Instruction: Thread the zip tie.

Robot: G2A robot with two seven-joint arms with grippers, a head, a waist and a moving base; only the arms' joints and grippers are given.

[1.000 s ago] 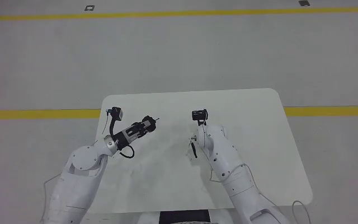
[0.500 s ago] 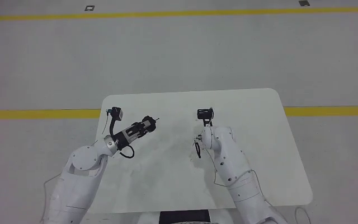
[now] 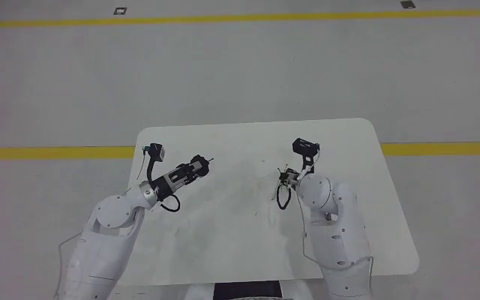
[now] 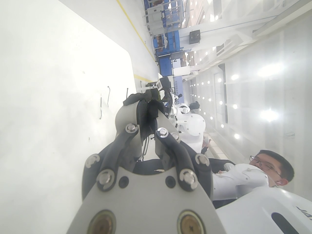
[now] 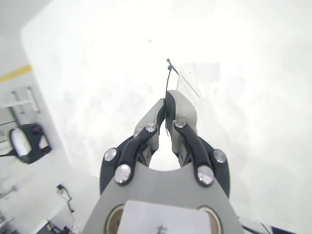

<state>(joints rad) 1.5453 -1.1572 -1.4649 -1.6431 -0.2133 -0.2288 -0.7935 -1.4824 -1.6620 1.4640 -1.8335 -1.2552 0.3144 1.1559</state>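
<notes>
Above the table [image 3: 225,232], my right pincer [image 5: 166,99] clamps the black zip tie [image 5: 168,80] mid-strap, with the head jutting clear, I judge for threading. Well apart, my left pincer [image 4: 143,101] sits pinched shut, a thin black stub at its tips.

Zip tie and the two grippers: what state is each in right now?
Zip tie: straight, not looped, head end sticking out of the grip.
Right gripper: shut on the zip tie.
Left gripper: shut, apparently on a thin black strip poking past its tips.
</notes>
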